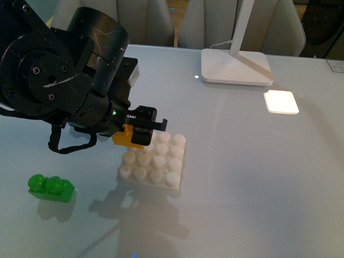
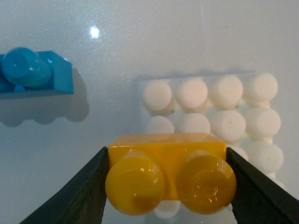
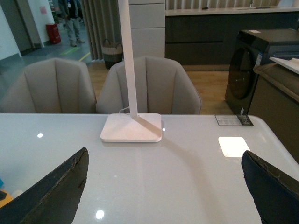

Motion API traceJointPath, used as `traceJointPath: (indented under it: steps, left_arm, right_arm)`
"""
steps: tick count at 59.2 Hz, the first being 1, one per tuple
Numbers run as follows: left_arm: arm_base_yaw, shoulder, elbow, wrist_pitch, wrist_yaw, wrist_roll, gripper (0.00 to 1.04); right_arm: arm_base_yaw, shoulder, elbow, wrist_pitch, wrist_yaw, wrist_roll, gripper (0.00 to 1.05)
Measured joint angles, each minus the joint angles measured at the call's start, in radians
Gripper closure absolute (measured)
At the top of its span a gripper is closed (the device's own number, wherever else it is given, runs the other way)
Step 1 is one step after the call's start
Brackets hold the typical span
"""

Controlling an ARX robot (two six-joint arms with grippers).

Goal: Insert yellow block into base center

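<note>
The yellow block [image 2: 168,175], a small two-stud brick, is clamped between the dark fingers of my left gripper [image 2: 168,179]. In the front view the yellow block [image 1: 122,136] hangs at the far left corner of the white studded base [image 1: 156,164], just above it. From the left wrist, the base [image 2: 219,116] lies beneath and beyond the block. My right gripper [image 3: 163,186] is open with only tabletop between its fingers [image 3: 60,191]; it does not show in the front view.
A green two-stud brick [image 1: 51,187] lies at the front left. A blue brick [image 2: 32,72] sits left of the base. The white lamp foot [image 1: 235,66] stands at the back, with a bright square light patch [image 1: 281,101] to its right.
</note>
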Motion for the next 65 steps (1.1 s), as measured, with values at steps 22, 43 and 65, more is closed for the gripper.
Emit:
traceJointPath:
  steps: [22,43,65]
  left_arm:
    - [-0.032,0.008,0.033,-0.01,-0.002,-0.032,0.43]
    - [-0.072,0.043,0.037,-0.001,0.01,-0.072,0.43]
    - [-0.074,0.054,0.049,0.027,0.026,-0.073,0.43]
  right_arm:
    - [0.0,0.0,0.0,0.0,0.0,0.0,0.09]
    - [0.0,0.0,0.0,0.0,0.0,0.0,0.09]
    - [0.0,0.0,0.0,0.0,0.0,0.0,0.09]
